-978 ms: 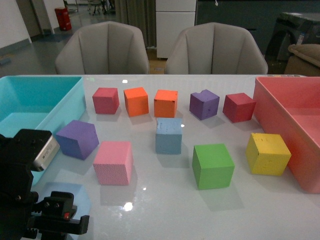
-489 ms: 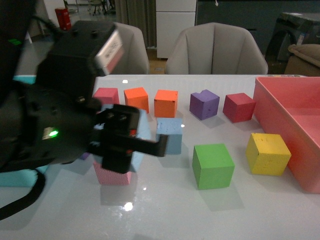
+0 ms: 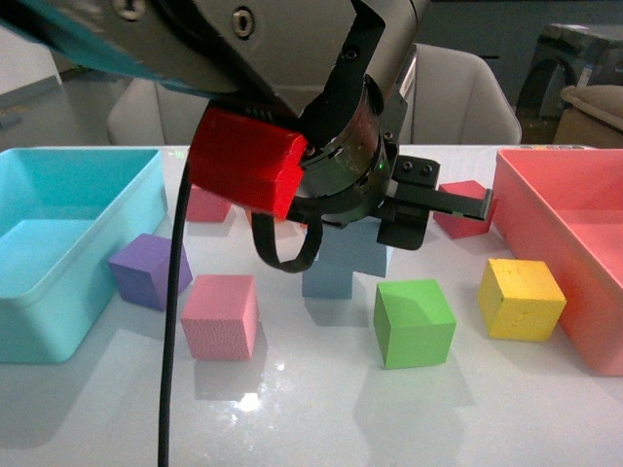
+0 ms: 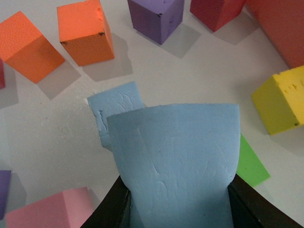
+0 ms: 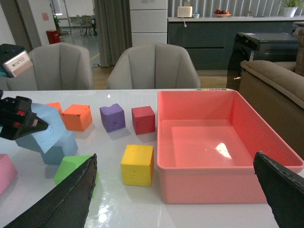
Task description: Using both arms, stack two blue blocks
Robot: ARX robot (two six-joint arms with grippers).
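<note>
- left gripper (image 4: pixel 175 206) is clamped on the held blue block (image 4: pixel 175 156); black fingers (image 4: pixel 111 213) press on two opposite sides
- held blue block sits at the centre of the front view, tilted, above but not yet lined up with the second blue block (image 3: pixel 324 280); can't tell whether the two touch
- second blue block rests on the white table (image 3: pixel 311 409), with only its lower part showing in the front view
- left arm fills the top of the front view, red part (image 3: pixel 243 165) at upper centre-left
- green cube (image 3: pixel 414 321) is just right of the pair; yellow cube (image 3: pixel 521 297) is further right, beside the pink bin (image 3: pixel 555 233)
- pink cube (image 3: pixel 219 316) and purple cube (image 3: pixel 146 269) are on the left; teal bin (image 3: pixel 49 326) is at the left edge
- right gripper (image 5: pixel 175 180) is spread wide with nothing between its fingers, well apart from the blue blocks
</note>
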